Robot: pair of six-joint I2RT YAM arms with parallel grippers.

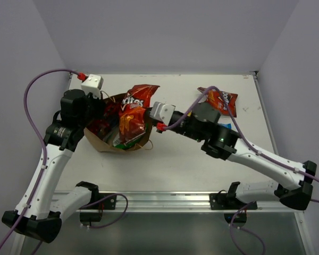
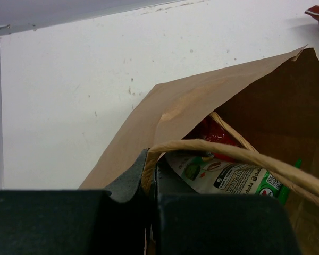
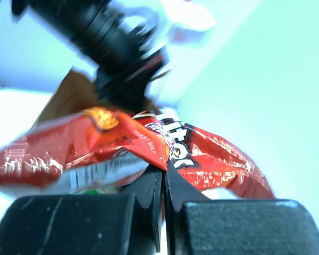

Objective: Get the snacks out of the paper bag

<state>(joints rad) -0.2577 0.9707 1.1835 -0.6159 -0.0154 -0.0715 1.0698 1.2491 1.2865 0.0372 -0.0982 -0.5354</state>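
The brown paper bag (image 1: pixel 103 141) lies open on the table's left side, with snacks inside. My left gripper (image 1: pixel 93 101) is shut on the bag's rim beside its twisted paper handle (image 2: pixel 228 151). A white-green chip bag (image 2: pixel 231 178) and a red packet (image 2: pixel 215 133) show inside. My right gripper (image 1: pixel 149 114) is shut on a red-orange Doritos bag (image 1: pixel 134 109), held at the bag's mouth; it also shows in the right wrist view (image 3: pixel 149 149). A second Doritos bag (image 1: pixel 220 99) lies on the table at the back right.
A small blue wrapper (image 1: pixel 227 125) shows beside the right arm. The white table (image 1: pixel 175 159) is walled at the back and sides. A metal rail (image 1: pixel 159 201) runs along the near edge.
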